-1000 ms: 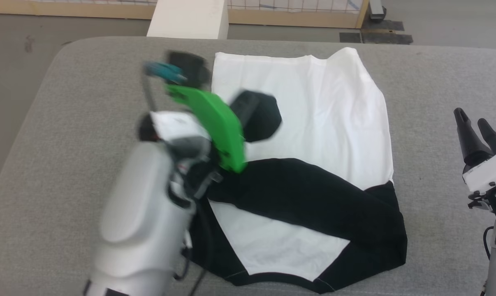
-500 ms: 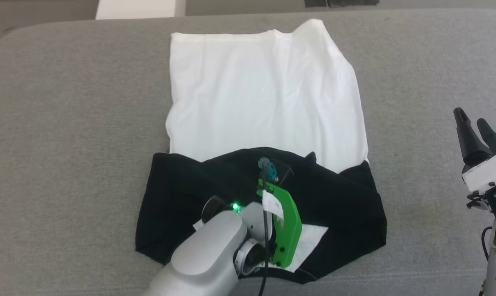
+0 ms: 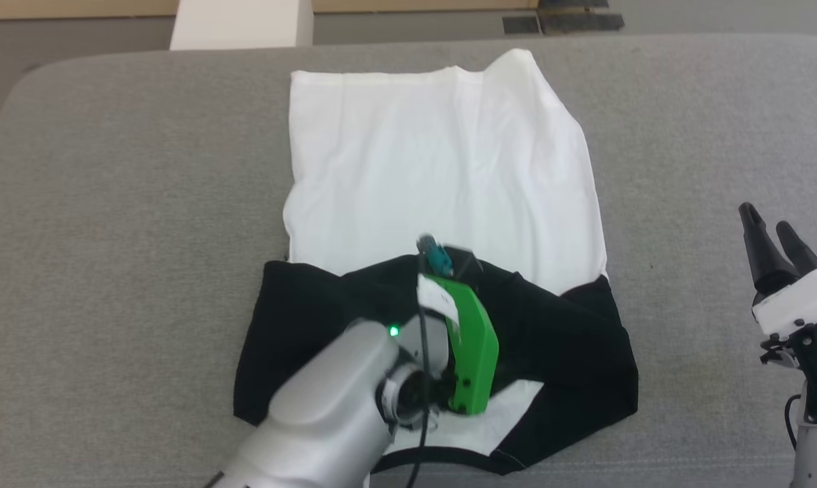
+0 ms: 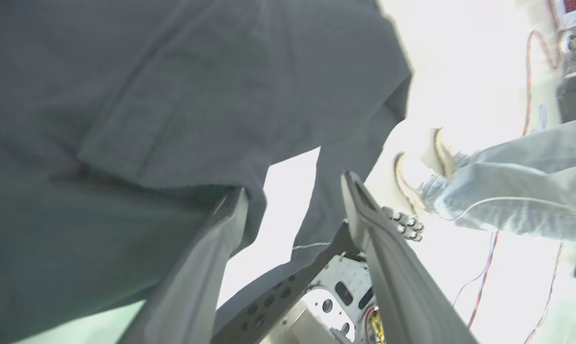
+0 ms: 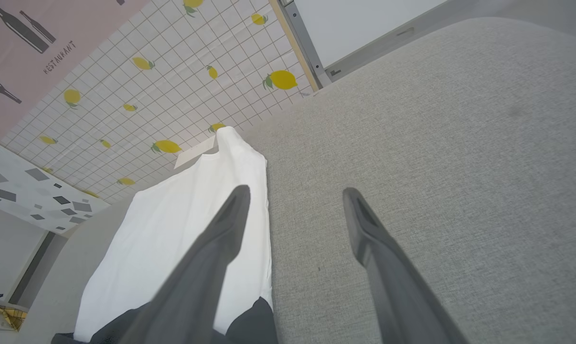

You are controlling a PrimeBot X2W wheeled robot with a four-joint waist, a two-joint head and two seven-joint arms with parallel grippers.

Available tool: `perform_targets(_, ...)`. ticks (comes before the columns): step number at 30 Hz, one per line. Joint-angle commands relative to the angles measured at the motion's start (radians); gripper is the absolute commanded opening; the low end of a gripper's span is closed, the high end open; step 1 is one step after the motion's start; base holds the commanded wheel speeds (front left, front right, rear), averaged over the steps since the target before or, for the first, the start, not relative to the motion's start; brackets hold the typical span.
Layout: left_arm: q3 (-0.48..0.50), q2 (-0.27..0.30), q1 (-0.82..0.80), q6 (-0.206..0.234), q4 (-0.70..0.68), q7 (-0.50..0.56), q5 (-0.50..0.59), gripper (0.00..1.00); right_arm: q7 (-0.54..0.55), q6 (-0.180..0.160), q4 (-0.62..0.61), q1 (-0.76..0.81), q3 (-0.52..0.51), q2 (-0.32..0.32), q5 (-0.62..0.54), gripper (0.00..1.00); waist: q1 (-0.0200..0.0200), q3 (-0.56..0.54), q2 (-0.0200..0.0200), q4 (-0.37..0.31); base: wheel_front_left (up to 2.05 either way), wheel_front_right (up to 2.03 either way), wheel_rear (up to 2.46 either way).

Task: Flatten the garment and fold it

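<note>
The garment (image 3: 442, 156) lies on the grey table (image 3: 110, 203), its white panel spread toward the far side. A black panel (image 3: 564, 339) is folded across its near part, with a strip of white showing at the near edge. My left gripper (image 3: 449, 261) hovers over the seam where black meets white, behind its green wrist piece. In the left wrist view its jaws (image 4: 295, 186) stand apart, and the dark cloth (image 4: 149, 95) drapes against the left finger only. My right gripper (image 3: 766, 220) rests open at the table's right, clear of the garment (image 5: 183, 224), with nothing between its fingers (image 5: 295, 191).
A white block (image 3: 242, 24) stands past the table's far edge. A person's legs in pale jeans (image 4: 507, 191) appear in the left wrist view. A lemon-patterned tiled wall (image 5: 173, 71) rises behind the table. Bare grey tabletop lies on both sides of the garment.
My left arm swung from the garment's far left to its near middle, and the black cloth now lies across the near part. Its jaws now stand apart. The head camera shifted; the right gripper moved slightly.
</note>
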Motion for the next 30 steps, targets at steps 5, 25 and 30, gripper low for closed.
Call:
perform_targets(5,0.125,0.074,-0.05,0.037,-0.121,-0.008,-0.066,1.0,0.003,-0.001,0.002,0.029,0.002,0.005,-0.001,1.0,0.0001,-0.068,0.0,0.057,0.0,0.0,0.0)
perform_targets(25,0.562,0.32,0.177,0.126,-0.312,-0.924,0.215,1.0,0.031,-0.001,-0.039,-0.102,0.052,-0.033,-0.019,1.0,0.0001,0.091,0.0,0.08,0.0,0.0,0.0)
perform_targets(30,0.594,0.288,0.188,0.151,-0.383,-0.951,0.351,1.0,0.095,-0.001,-0.012,-0.228,0.071,-0.089,-0.064,1.0,0.0001,0.191,0.0,0.106,0.0,0.0,0.0)
